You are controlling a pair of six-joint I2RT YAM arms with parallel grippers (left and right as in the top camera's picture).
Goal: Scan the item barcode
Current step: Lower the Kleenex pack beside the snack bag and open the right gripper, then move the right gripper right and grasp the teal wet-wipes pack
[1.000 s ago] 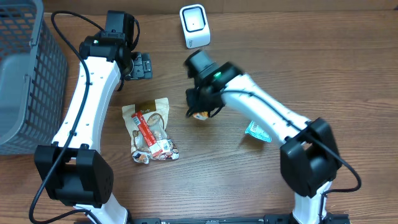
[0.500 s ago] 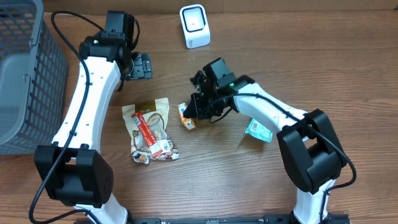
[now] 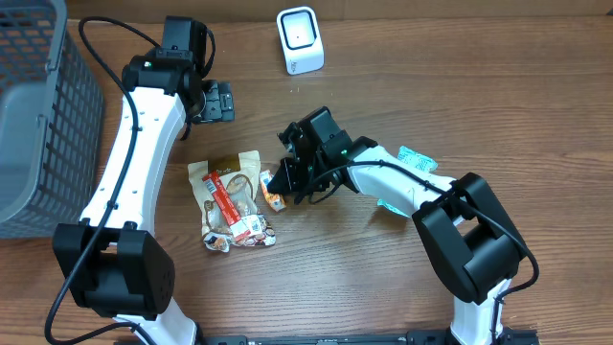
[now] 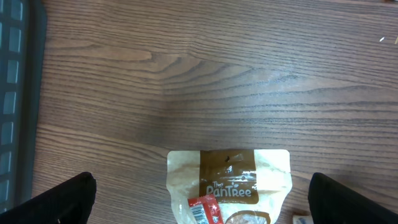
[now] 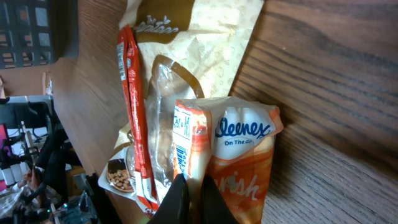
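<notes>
Right gripper (image 5: 193, 200): fingers (image 5: 174, 206) are closed, pinching the bottom edge of an orange tissue pack (image 5: 242, 162). Printing reads "Kleenex", "On The Go"; its side panel carries fine print too small to read.

The tissue pack (image 3: 273, 192), the item for scanning, sits just beside the right edge of the PanTree pouch (image 3: 230, 192). Whether it rests on the table (image 3: 498, 96) cannot be told.

The pouch (image 4: 228, 180) is cream with a brown band lettered "The PanTree". A red stick packet (image 5: 134, 106) lies lengthwise on it; its lettering is illegible.

Left gripper (image 4: 208, 202): fingers (image 4: 62, 199) are spread wide, holding nothing, above bare table just beyond the pouch's top end.

The white barcode scanner (image 3: 300, 38) stands well beyond the pouch, to its right. A grey mesh basket (image 3: 38, 115) stands far left of the pouch.
</notes>
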